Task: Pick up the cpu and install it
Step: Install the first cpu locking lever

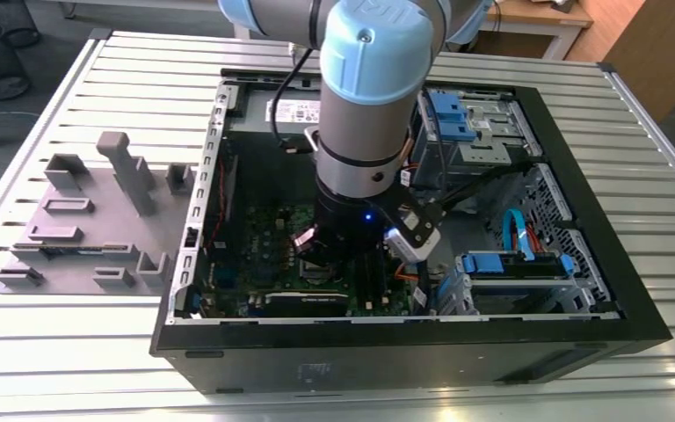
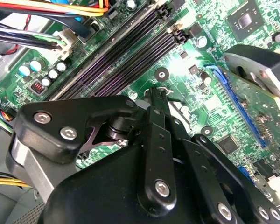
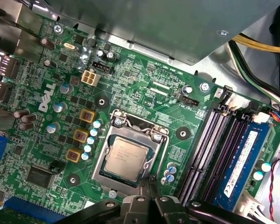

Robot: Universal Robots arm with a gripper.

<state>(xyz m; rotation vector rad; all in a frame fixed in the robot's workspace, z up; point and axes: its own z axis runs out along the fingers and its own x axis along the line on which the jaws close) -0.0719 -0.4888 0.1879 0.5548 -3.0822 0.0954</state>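
Note:
The cpu (image 3: 126,161), a small square chip with a pale silver top, lies flat inside the dark metal socket frame (image 3: 99,164) on the green board (image 3: 130,79). My gripper (image 3: 148,184) hangs just beside the socket's edge, shut with nothing between its fingers and apart from the chip. In the second wrist view the gripper (image 2: 157,91) points down at the board beside the memory slots (image 2: 126,56). In the exterior view the arm (image 1: 373,105) reaches straight down into the open computer case (image 1: 619,290) over the board (image 1: 256,229).
A blue memory stick (image 3: 240,158) stands in the slots beside the socket. Cable bundles (image 3: 256,46) run along the case wall. Drive cages with blue parts (image 1: 513,264) fill the case at the exterior view's right. Grey fixture blocks (image 1: 91,220) stand on the slatted table at the exterior view's left.

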